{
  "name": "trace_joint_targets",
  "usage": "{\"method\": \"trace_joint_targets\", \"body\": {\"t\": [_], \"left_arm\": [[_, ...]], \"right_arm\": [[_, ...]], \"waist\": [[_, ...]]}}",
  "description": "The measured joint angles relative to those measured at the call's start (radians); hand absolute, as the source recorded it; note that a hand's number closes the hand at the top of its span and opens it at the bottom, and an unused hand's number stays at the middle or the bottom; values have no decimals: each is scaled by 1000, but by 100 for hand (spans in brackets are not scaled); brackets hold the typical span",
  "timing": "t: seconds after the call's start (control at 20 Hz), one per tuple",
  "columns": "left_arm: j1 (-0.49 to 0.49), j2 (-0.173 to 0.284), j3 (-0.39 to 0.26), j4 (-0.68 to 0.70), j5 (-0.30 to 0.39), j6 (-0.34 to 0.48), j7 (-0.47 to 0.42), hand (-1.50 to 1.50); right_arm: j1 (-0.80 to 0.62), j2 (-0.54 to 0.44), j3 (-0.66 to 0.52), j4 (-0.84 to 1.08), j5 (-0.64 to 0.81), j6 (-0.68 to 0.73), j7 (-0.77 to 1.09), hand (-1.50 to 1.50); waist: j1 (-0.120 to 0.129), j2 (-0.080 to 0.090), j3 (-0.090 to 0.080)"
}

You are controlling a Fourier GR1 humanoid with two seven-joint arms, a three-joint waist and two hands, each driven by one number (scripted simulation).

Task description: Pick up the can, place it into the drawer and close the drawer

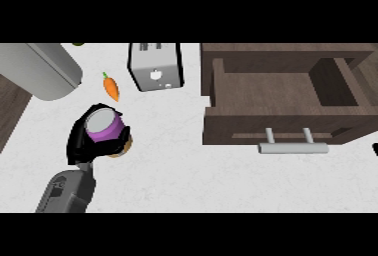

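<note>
Head view, pick-up step. The left robot hand (87, 137), black and borne on a grey forearm (68, 191) that entered from the lower edge, was curled round the purple cylindrical can with a grey metal lid (102, 123); fingers and thumb wrapped its sides, leaving the lid and upper wall exposed. The can stood roughly upright in the grasp, at the left of the white speckled worktop (170, 170). Whether it had cleared the surface could not be told. The can's tan, rounded lower body showed partly beneath the robot hand.

Just beyond the can lay a small orange carrot (111, 86), then a silver two-slot toaster (156, 66), and at the far left a large pale-grey cylindrical vessel (44, 70) lying tilted.

Well apart to the right stood the dark-brown wooden drawer (284, 122), pulled open, its interior visible, with a grey metal bar handle (292, 146) at its front. Of the right robot hand only a black sliver (374, 149) showed at the right edge; its state could not be told.

Judged stage: grasp made, transfer not yet done. The next move would call for carrying the can rightward over the drawer's front wall before release.
</note>
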Motion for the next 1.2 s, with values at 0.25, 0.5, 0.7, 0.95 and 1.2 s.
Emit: {"method": "trace_joint_targets", "body": {"t": [0.25,0.5,0.7,0.95,1.2], "left_arm": [[-13,-24,-71,-140,-40,39,108,150],[-127,-42,-108,-194,-73,80,224,150],[-203,-69,-158,-247,-102,140,332,150],[-322,-94,-221,-270,-138,215,460,150],[-457,-101,-281,-236,-161,295,523,150]], "right_arm": [[16,-13,-14,5,-20,8,-14,-150],[-3,-2,11,-18,3,-16,8,-150],[12,3,22,-23,15,-25,-3,-150],[13,-7,2,-1,-1,-12,-25,-150],[-5,-26,-40,26,-29,-1,-29,-150]], "waist": [[0,-1,0],[-1,0,0],[-3,0,0],[-5,0,0],[-9,1,0]]}}
